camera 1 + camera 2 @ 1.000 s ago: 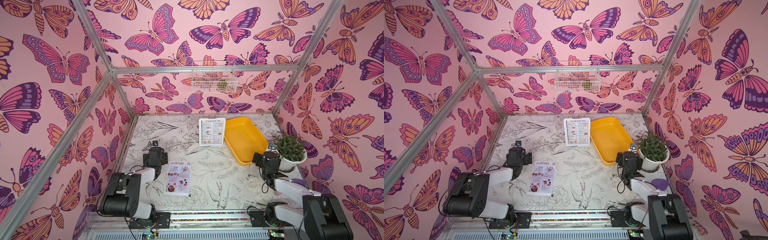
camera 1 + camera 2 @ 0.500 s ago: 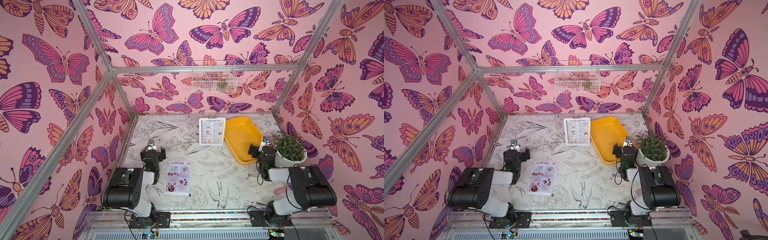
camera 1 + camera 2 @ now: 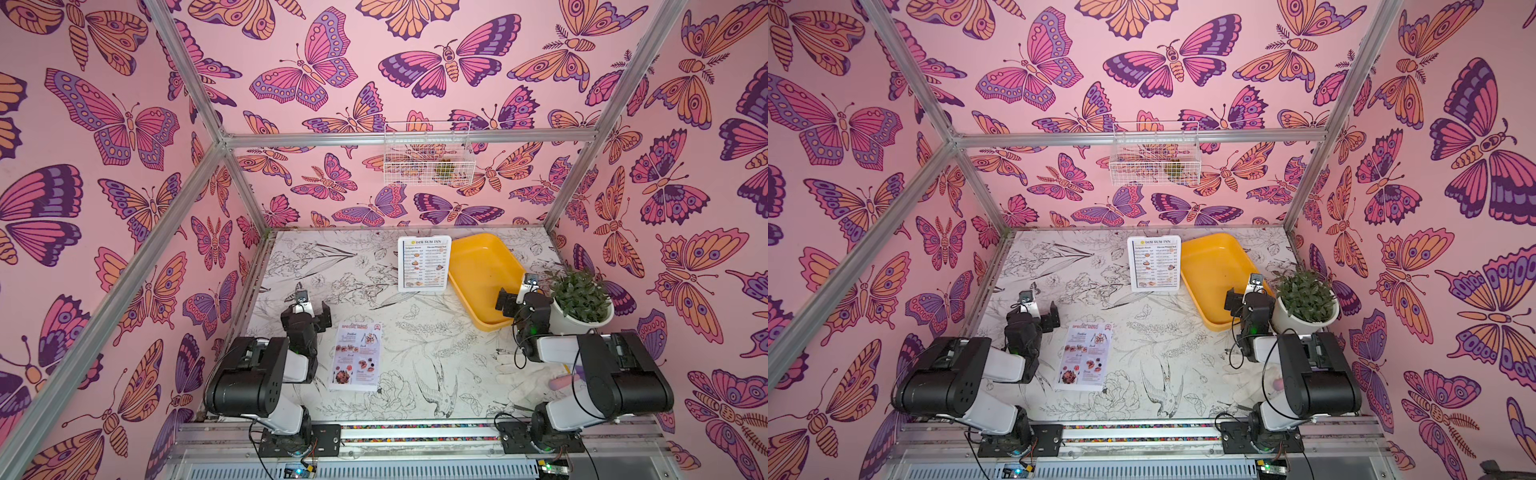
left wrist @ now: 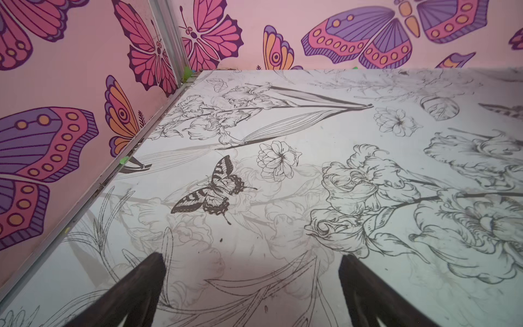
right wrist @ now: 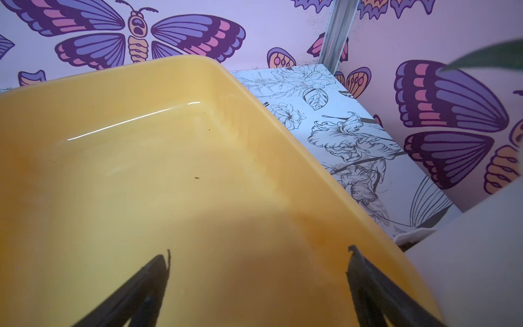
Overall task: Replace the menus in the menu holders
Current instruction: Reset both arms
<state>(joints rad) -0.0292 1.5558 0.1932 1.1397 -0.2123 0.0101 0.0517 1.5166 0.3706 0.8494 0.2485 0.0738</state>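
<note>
**A:** Where are the two menus?

**B:** The white paper DIM SUM INN menu (image 3: 424, 266), headed in black, stands inside the upright clear acrylic menu holder (image 3: 424, 289). That is toward the back of the white flower-printed bench (image 3: 415, 332), just beside the yellow plastic tray (image 3: 482, 266). The white paper SPECIAL MENU sheet (image 3: 357, 357), headed in red, lies flat on the bench nearer the front, well apart from the holder. Both top views agree on this.

**A:** And the left pincer?

**B:** The left pincer (image 3: 306, 314) sits low over the bench near that flat sheet's far corner, apart from the paper. In the left wrist view its dark fingers (image 4: 138, 291) are spread wide, with only bare bench between them. It is released and grasps nothing.

**A:** The right one?

**B:** The right pincer (image 3: 519, 301) hangs over the near end of the yellow tray, next to the white pot of green leafy plant (image 3: 579, 320). In the right wrist view its fingers (image 5: 373, 300) are also spread wide, with just the tray floor between them, so nothing is held. The tips do not touch the tray floor.
</note>
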